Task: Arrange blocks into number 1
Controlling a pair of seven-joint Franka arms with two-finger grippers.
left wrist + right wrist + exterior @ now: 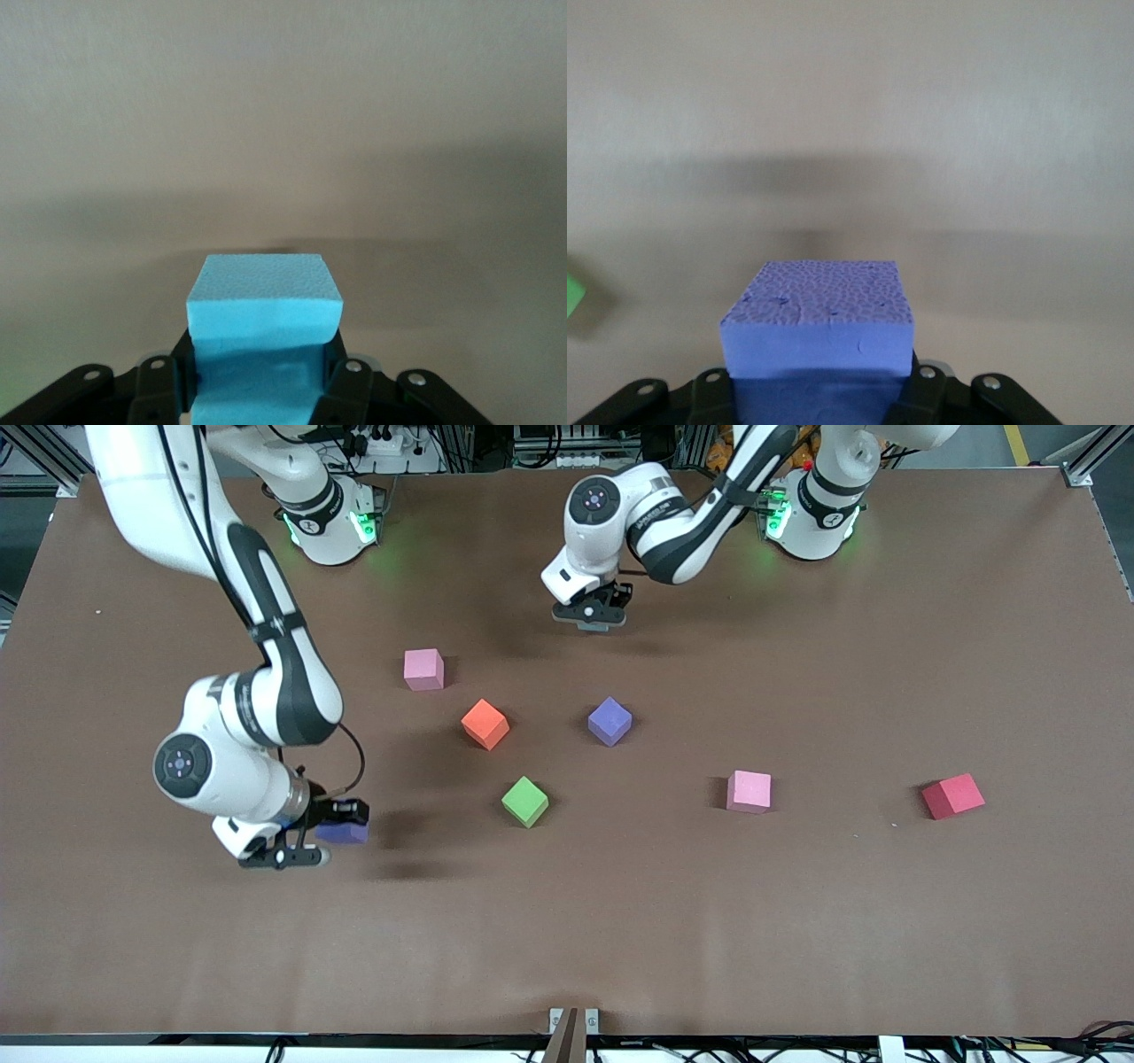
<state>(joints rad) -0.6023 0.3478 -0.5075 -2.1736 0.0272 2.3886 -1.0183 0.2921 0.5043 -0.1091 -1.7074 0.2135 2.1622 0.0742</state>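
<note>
Brown table [886, 921], scattered blocks [525, 801]

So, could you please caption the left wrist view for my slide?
Left gripper shut on the sky-blue block above the brown table.

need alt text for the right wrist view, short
Close-up of a purple block clamped in the right gripper, its pebbled top face filling the lower middle of the picture. Past it lies bare brown table with a soft band of shadow, and a sliver of a green block shows at one edge.
</note>
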